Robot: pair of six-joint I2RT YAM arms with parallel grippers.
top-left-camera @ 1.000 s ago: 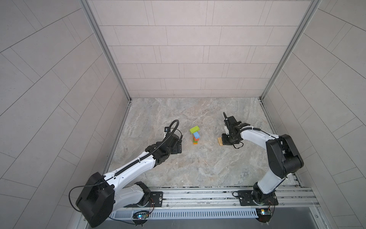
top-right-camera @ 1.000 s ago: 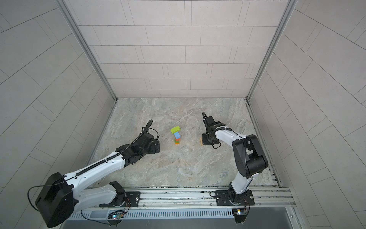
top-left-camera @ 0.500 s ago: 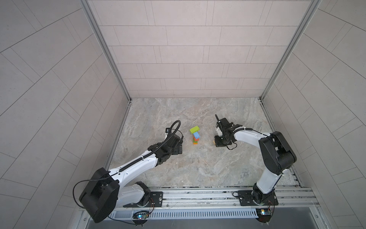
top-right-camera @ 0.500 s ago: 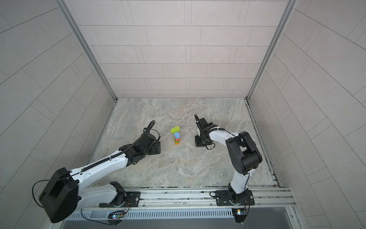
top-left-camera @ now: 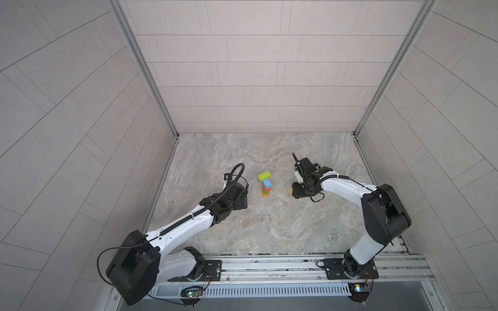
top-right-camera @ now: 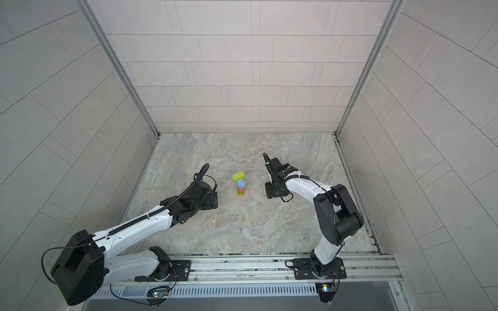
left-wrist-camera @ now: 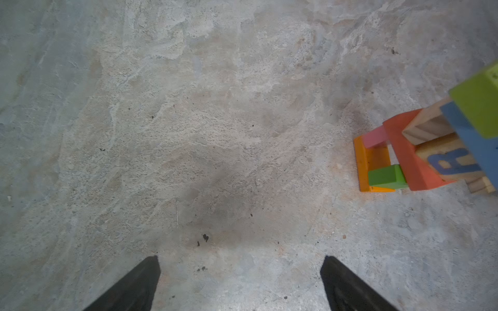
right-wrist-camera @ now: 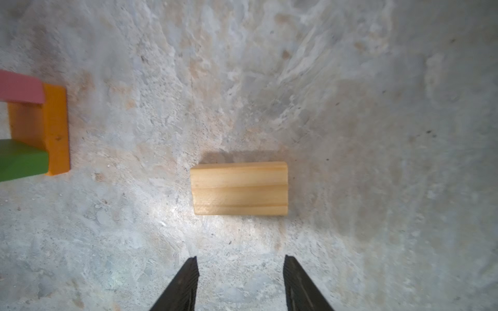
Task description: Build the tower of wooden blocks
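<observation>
The tower (top-left-camera: 266,185) (top-right-camera: 240,184) stands mid-floor: an orange base, pink and green pieces, a red block, tan lettered cubes, a blue block and a lime block (top-left-camera: 265,175) on top. In the left wrist view the tower (left-wrist-camera: 420,150) sits off to one side. A plain tan wood block (right-wrist-camera: 239,188) (top-left-camera: 290,191) lies flat on the floor right of the tower. My right gripper (right-wrist-camera: 240,265) (top-left-camera: 296,189) hangs just short of it, open and empty. My left gripper (left-wrist-camera: 239,265) (top-left-camera: 242,200) hovers left of the tower, open wide over bare floor.
The marble floor (top-left-camera: 269,229) is walled by tiled panels on three sides. The tower's orange base (right-wrist-camera: 55,129) lies a short way from the tan block. A metal rail (top-left-camera: 269,266) with both arm bases runs along the front edge.
My right gripper has moved left toward the tower and gone from shut to open. The tan block now lies slightly further left. The left arm has barely moved.
</observation>
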